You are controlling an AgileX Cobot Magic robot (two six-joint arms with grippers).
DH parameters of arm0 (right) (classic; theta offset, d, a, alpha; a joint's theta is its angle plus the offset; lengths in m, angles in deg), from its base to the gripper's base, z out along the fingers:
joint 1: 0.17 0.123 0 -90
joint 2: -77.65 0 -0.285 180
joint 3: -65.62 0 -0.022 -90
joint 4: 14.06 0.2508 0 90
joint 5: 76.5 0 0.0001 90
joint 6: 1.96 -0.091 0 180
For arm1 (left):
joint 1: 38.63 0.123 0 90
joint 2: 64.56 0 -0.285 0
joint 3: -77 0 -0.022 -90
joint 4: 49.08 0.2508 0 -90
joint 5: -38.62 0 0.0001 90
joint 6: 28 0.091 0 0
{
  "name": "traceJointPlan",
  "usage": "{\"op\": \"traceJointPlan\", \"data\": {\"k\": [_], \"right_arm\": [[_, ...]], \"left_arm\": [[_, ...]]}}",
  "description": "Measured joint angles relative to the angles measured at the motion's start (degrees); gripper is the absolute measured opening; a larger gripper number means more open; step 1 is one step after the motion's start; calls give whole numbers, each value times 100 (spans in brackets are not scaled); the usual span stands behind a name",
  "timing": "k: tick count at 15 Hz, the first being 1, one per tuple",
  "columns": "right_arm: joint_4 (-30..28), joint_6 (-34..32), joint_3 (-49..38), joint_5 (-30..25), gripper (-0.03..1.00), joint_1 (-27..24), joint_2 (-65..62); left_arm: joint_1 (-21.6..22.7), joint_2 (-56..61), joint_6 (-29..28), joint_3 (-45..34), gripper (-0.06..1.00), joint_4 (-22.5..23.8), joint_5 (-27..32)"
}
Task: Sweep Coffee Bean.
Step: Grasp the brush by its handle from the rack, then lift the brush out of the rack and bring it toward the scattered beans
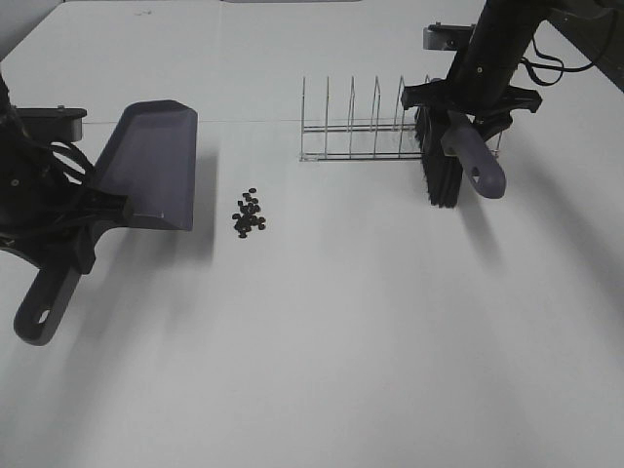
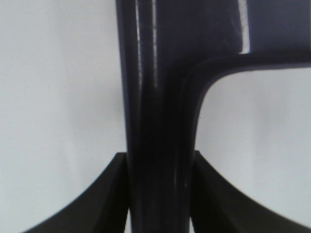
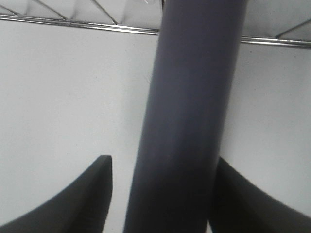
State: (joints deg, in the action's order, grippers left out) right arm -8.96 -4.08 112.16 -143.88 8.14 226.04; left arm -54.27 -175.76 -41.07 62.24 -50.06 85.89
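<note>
Since the tiny dark brown-black oval coffee beans point(image 1: 249, 214) are light, hard and smooth, expect them to roll and scatter under a quick stroke; you herd them low and slow rather than pick them up. They lie in a loose cluster on the white bench point(image 1: 341, 341), left of its middle, near the grey-purple plastic dustpan point(image 1: 151, 161) but apart from it. Your left gripper point(image 2: 159, 155) is clamped on the dustpan's handle. Your right gripper point(image 3: 162, 159) straddles the slick round handle of the black-bristled brush point(image 1: 441, 175); one finger meets it, but a sliver of bench shows beside the other, so it does not grip yet. The brush stands against the thin chrome wire rack point(image 1: 351, 127) toward the far right corner: clear those wires first. Between rack and beans the bench is open, with all edges well off.
</note>
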Motion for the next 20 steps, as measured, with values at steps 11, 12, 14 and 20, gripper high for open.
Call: {"op": "traceJointPlan", "data": {"k": [11, 12, 14, 20], "right_arm": [[-126, -63, 0, 63, 32, -29, 11], [-160, -120, 0, 46, 32, -29, -40], [-298, -206, 0, 0, 31, -29, -235], [-390, -292, 0, -252, 31, -29, -980]], "left_arm": [[0, 0, 0, 0, 34, 0, 0], [0, 0, 0, 0, 34, 0, 0], [0, 0, 0, 0, 34, 0, 0], [0, 0, 0, 0, 34, 0, -52]]}}
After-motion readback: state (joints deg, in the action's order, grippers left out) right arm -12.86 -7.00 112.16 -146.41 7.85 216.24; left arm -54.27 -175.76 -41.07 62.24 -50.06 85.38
